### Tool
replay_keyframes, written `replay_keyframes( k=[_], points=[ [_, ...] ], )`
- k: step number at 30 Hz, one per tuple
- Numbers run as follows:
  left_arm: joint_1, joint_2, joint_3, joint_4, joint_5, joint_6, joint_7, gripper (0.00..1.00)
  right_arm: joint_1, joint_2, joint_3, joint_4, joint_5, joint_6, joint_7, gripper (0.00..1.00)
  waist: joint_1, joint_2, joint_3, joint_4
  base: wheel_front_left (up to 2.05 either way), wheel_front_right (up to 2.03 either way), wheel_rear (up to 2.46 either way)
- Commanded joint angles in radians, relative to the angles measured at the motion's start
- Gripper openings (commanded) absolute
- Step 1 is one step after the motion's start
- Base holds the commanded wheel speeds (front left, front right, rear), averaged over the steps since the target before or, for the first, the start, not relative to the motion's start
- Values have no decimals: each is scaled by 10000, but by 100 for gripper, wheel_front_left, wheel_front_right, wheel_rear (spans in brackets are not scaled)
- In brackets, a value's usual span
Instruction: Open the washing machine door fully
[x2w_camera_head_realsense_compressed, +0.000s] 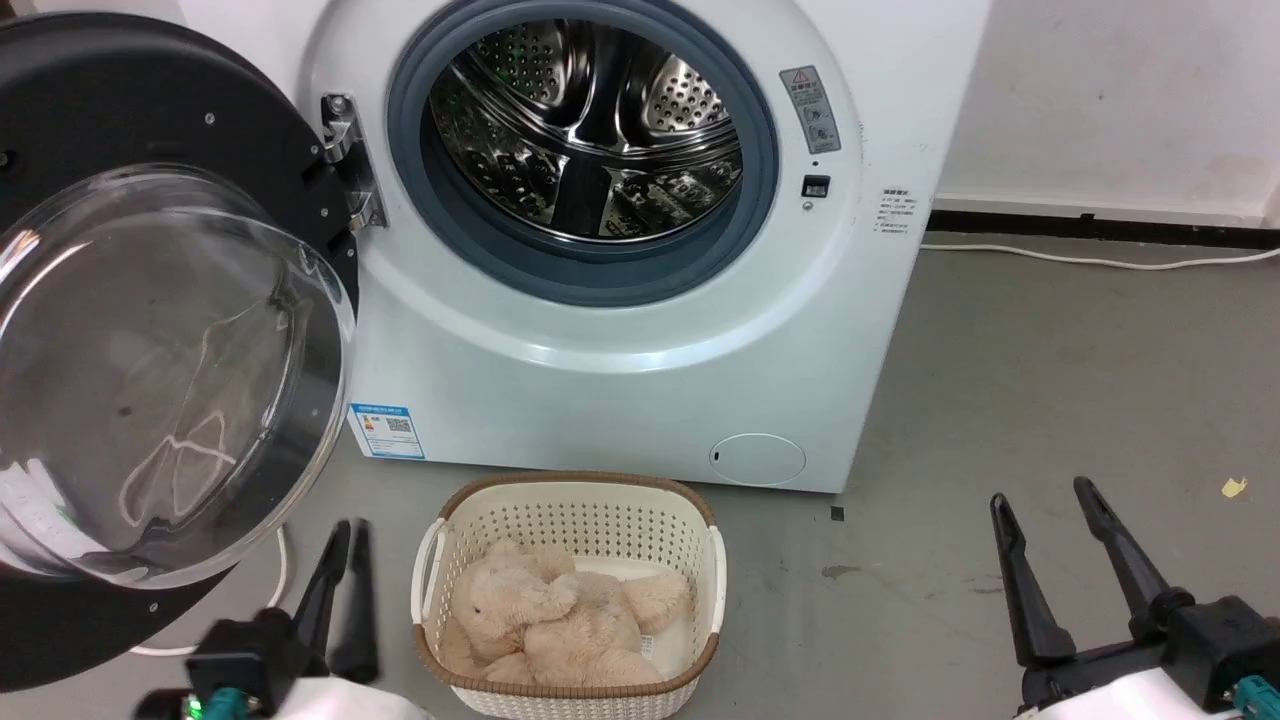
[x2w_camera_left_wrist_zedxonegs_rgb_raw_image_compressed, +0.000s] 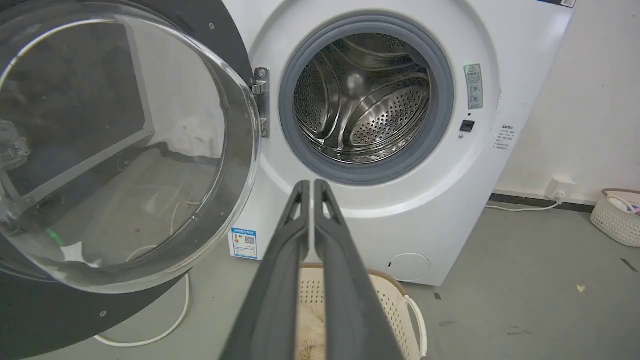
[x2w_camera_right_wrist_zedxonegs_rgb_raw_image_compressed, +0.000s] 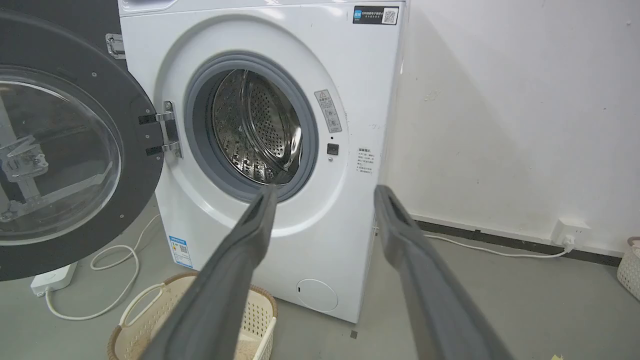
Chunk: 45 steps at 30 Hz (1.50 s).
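Observation:
The washing machine door (x2w_camera_head_realsense_compressed: 150, 330) is a glossy black disc with a bulging clear glass bowl, swung wide open to the left on its silver hinge (x2w_camera_head_realsense_compressed: 350, 165). It also fills the left of the left wrist view (x2w_camera_left_wrist_zedxonegs_rgb_raw_image_compressed: 115, 150) and of the right wrist view (x2w_camera_right_wrist_zedxonegs_rgb_raw_image_compressed: 65, 155). The steel drum (x2w_camera_head_realsense_compressed: 590, 130) lies fully exposed. My left gripper (x2w_camera_head_realsense_compressed: 347, 530) is shut and empty, low at the lower left, just below the door's glass bowl and apart from it. My right gripper (x2w_camera_head_realsense_compressed: 1040, 495) stands open and empty at the lower right.
A white basket (x2w_camera_head_realsense_compressed: 700, 560) holding a beige plush toy (x2w_camera_head_realsense_compressed: 560, 620) sits on the grey floor in front of the washer. A white cable (x2w_camera_right_wrist_zedxonegs_rgb_raw_image_compressed: 115, 270) and power strip (x2w_camera_right_wrist_zedxonegs_rgb_raw_image_compressed: 52, 277) lie under the door. Another basket (x2w_camera_left_wrist_zedxonegs_rgb_raw_image_compressed: 617, 217) stands by the wall at right.

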Motion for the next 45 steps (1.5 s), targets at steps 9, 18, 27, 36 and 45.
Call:
replay_keyframes(
  k=[9,18,27,36,45],
  points=[
    [181,-195,-651,603,270,-89,-152,100,270,15,167,387,-61,-11,-79,100,1,0,-75,31,0,0,0],
    [49,-192,-790,690,156,-183,-38,100,256,15,145,536,-18,-11,-57,100,1,0,-100,94,0,0,0],
    [-56,-152,-786,569,138,-156,-148,100,208,15,173,648,22,-11,-45,100,1,0,-93,62,0,0,0],
    [45,-214,-743,563,242,-232,-47,0,134,-1,174,679,-41,0,49,0,1,0,-79,51,0,0,0],
    [-21,-343,-570,603,465,-356,48,0,66,0,192,706,-73,-1,177,0,1,0,-45,23,0,0,0]
  ],
)
